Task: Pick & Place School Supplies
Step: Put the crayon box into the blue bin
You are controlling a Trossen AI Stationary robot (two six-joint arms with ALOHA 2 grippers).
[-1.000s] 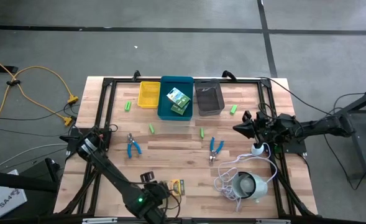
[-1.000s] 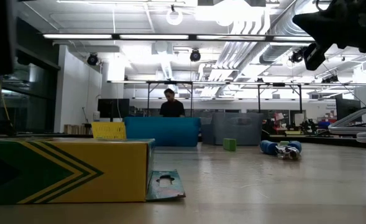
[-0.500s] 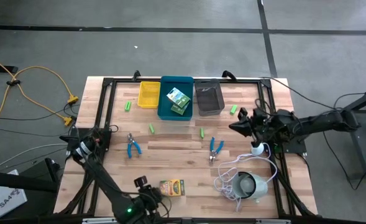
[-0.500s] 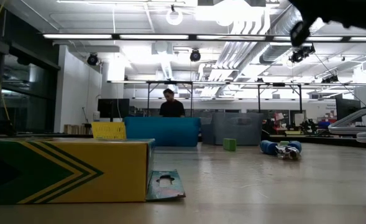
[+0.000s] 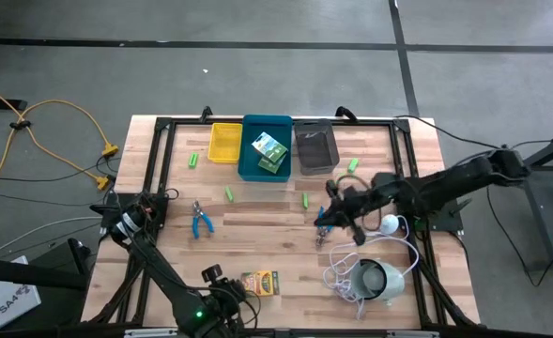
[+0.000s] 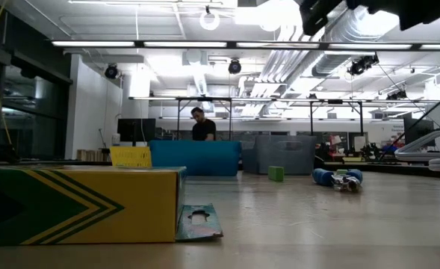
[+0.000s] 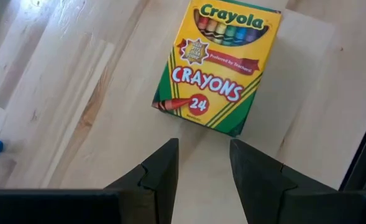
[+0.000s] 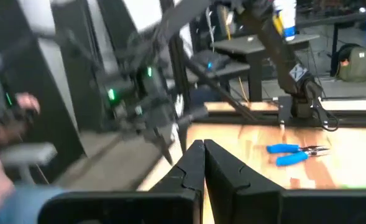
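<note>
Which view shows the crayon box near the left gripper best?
The left wrist view: the crayon box lies face-up, label readable. The high view shows it small; the low view shows only its side; the right wrist view misses it.

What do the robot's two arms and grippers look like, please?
Both arms are dark, slim and jointed. The left arm carries a small green light near its wrist. The left gripper has two flat, dark, wedge-shaped fingers. The right arm is black, and the right gripper has two similar dark tapered fingers.
</note>
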